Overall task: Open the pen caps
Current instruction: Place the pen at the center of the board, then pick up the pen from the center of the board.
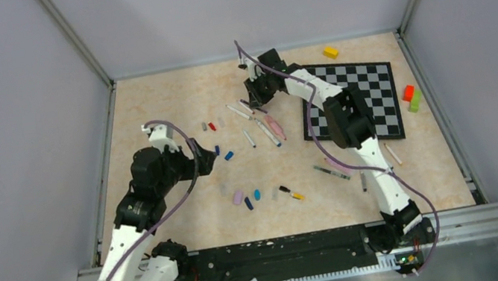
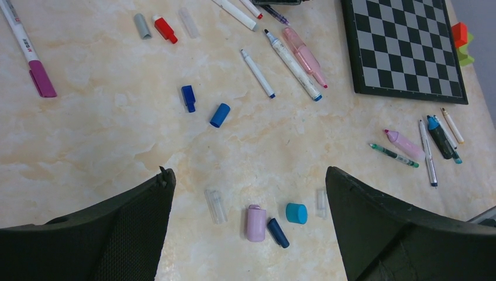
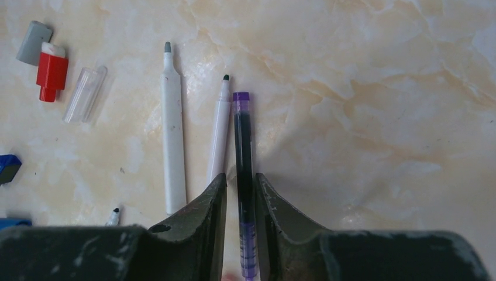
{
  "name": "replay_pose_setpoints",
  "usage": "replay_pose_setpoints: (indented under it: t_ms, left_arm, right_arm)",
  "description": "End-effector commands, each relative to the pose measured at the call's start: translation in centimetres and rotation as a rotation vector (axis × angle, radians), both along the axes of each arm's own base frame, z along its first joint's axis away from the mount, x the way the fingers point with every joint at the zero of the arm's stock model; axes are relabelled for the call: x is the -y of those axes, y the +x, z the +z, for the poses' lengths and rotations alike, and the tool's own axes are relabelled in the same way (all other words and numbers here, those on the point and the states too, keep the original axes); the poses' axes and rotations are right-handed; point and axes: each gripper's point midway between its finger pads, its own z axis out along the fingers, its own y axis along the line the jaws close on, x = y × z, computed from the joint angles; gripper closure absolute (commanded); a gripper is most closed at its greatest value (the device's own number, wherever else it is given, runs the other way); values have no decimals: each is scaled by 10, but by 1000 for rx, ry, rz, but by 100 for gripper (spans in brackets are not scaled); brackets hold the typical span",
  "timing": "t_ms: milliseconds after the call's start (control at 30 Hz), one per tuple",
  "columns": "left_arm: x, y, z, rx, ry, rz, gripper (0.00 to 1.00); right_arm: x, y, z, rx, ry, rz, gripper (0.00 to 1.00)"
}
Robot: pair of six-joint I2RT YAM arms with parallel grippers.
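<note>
The right gripper [image 3: 240, 178] is standing narrow around the purple pen [image 3: 243, 140], at the far middle; its long axis is running straight out between the fingers, and I cannot tell if they are pinching. The left gripper [image 2: 248, 172] is hanging wide over loose pen caps [image 2: 255, 223], near left, well apart

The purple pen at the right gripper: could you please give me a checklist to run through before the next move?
1. The purple pen lies between the fingers of the right gripper: ok.
2. Grip is firm on that pen: cannot tell; the jaws stand close on either side of it.
3. Whether that pen is capped or uncapped: cannot tell.
4. The white pen lies outside the gap, though right beside one finger: ok.
5. The left gripper is wide open and empty, free to help: ok.
</note>
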Motion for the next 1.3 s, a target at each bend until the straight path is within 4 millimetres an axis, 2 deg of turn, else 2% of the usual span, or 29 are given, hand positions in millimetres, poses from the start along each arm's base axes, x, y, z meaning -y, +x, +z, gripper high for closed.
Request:
replay_pose_setpoints:
  t_ms: [0, 233, 467, 633, 700, 733, 867, 900, 933, 1033, 1133, 1167, 1267]
  left_arm:
    - [2, 3, 13, 53, -26, -4, 1]
    - [0, 9, 8, 54, -4, 2, 1]
    - [-4, 21, 0, 46, 38, 25, 1]
    - [-8, 35, -7, 49, 78, 50, 1]
    - [-12, 44, -11, 43, 92, 65, 1]
    - [-14, 49, -12, 38, 96, 76, 1]
    - [-33, 73, -22, -17, 88, 125, 1]
    - [-37, 78, -24, -32, 77, 130, 1]
    - [-44, 84, -26, -46, 64, 137, 1]
    - [-65, 100, -30, -81, 41, 162, 1]
    - [-89, 118, -41, -142, 31, 208, 1]
    - [-95, 122, -42, -152, 38, 223, 1]
    - [-111, 133, -62, -220, 71, 269, 3]
  right_arm:
    - [-5, -8, 48, 37, 41, -2, 76]
    - [3, -1, 69, 86, 43, -19, 72]
    - [13, -4, 73, 87, 27, -15, 69]
    - [19, -15, 100, 116, 31, 23, 69]
    - [24, -28, 117, 133, 39, 83, 69]
    - [28, -39, 120, 130, 38, 122, 68]
    - [49, -91, 160, 114, 143, 246, 67]
    - [57, -103, 169, 110, 180, 261, 67]
    - [66, -117, 192, 148, 224, 278, 67]
    - [99, -150, 220, 212, 287, 286, 67]
    - [130, -182, 225, 312, 265, 304, 65]
    - [137, -195, 218, 339, 246, 315, 58]
    - [148, -229, 194, 364, 228, 337, 54]
